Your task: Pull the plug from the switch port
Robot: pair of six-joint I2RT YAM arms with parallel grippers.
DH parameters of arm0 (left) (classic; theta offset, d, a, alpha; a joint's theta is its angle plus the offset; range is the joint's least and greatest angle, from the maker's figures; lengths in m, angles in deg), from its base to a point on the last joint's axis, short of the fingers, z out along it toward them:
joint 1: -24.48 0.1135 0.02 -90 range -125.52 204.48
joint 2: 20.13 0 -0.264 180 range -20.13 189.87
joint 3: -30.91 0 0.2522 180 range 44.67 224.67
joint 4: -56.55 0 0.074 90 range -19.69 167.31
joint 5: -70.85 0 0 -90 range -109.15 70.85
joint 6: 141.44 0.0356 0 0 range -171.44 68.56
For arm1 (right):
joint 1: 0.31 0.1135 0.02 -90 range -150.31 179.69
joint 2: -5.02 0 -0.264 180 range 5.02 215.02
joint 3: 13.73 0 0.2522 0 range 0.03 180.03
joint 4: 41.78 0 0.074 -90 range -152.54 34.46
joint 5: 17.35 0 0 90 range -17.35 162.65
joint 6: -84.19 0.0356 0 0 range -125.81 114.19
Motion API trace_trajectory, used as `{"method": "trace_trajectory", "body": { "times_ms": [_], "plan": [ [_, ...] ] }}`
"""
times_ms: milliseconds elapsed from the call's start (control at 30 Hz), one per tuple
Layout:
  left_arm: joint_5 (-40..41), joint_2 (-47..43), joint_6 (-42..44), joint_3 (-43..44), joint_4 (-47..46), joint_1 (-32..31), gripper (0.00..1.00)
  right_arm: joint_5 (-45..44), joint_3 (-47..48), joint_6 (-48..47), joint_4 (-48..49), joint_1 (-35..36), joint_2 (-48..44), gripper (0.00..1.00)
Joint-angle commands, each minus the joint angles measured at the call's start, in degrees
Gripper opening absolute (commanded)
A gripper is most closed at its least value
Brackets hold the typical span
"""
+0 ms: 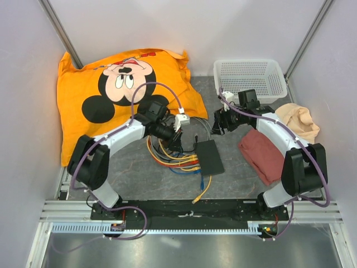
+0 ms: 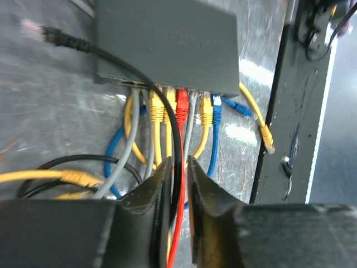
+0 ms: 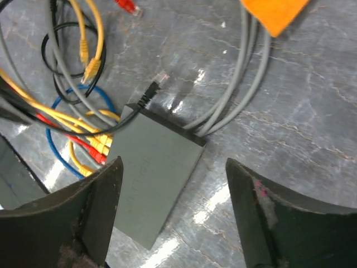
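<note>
Two pincers work over the grey tabletop (image 1: 240, 184). The switch (image 1: 209, 157) lies flat on it, just right of and below the centre of the overhead view, between the two arms.

In the left wrist view the switch (image 2: 167, 44) fills the top of the frame. A row of plugs sits in the sockets along its lower edge: yellow ones, a red plug (image 2: 181, 104) and a blue plug (image 2: 216, 114). The left pincer (image 2: 178, 162) is at the bottom centre, its fingers (image 2: 150, 195) drawn in to a narrow slot that is still closing around a black cable (image 2: 78, 43). That cable runs up and left across a corner of the switch and ends in a clear plug (image 2: 28, 25), which lies loose at the upper left, outside any socket. A red cable shows lower in the same slot; I cannot tell if it will be gripped too.

The right pincer (image 3: 174, 164) hangs spread wide above the switch (image 3: 153, 178), holding nothing. In this view the clear plug (image 3: 162, 77) rests on the tabletop just beside the switch's upper corner, and grey cables (image 3: 240, 84) leave its upper right edge.

From overhead, the left pincer (image 1: 175, 144) is over a tangle of coloured cables (image 1: 173, 159) just left of the switch. The right pincer (image 1: 216, 125) is above the switch in the frame, near a white basket (image 1: 248, 78). An orange cushion (image 1: 111, 100) fills the upper left.
</note>
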Motion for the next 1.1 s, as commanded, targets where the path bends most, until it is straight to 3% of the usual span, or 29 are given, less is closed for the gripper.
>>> {"method": "trace_trajectory", "body": {
  "times_ms": [0,167,267,333,500,567,667,733,867,1000,1067],
  "plan": [
    [-1.07,4.29,6.08,4.39,4.05,-0.79,0.2,5.24,0.03,-8.24,-1.69,1.68,-0.57,0.74],
    [-0.9,8.25,9.16,8.68,7.21,-1.93,0.15,9.37,0.73,-16.26,-11.02,3.61,1.88,0.52],
    [0.06,10.28,8.99,10.28,8.71,-1.93,0.13,10.33,-0.23,-17.23,-11.9,4.58,4.16,0.44],
    [2.69,10.37,8.9,10.02,7.49,-1.93,0.13,10.07,-0.41,-17.76,-11.9,5.37,5.75,0.43],
    [22.45,10.02,8.65,6.25,-0.58,-1.23,0.08,9.98,0.55,-16.88,-10.94,7.57,9.17,0.42],
    [26.68,8.71,6.01,4.4,-6.28,1.48,0.06,10.07,0.99,-16.09,-10.58,8.1,9.79,0.42],
    [28.11,7.83,1.88,5.61,-7.63,4.39,0.06,9.9,0.99,-15.21,-9.79,8.28,10.32,0.43],
    [26.19,6.16,0.12,5.36,-8.51,4.92,0.07,9.81,0.99,-15.12,-9.97,8.37,10.5,0.43],
    [4.09,0.36,-2.33,3.69,-8.86,4.66,0.17,9.02,0.99,-14.25,-9.79,8.37,10.94,0.43],
    [-5.02,2.53,-11.47,4.83,-8.95,4.31,0.36,9.28,0.55,-12.49,-9.09,8.28,11.9,0.44],
    [-8.0,4.21,-15.87,4.57,-9.74,4.31,0.4,9.81,0.73,-12.31,-9.18,8.19,12.78,0.44]
  ]
}}
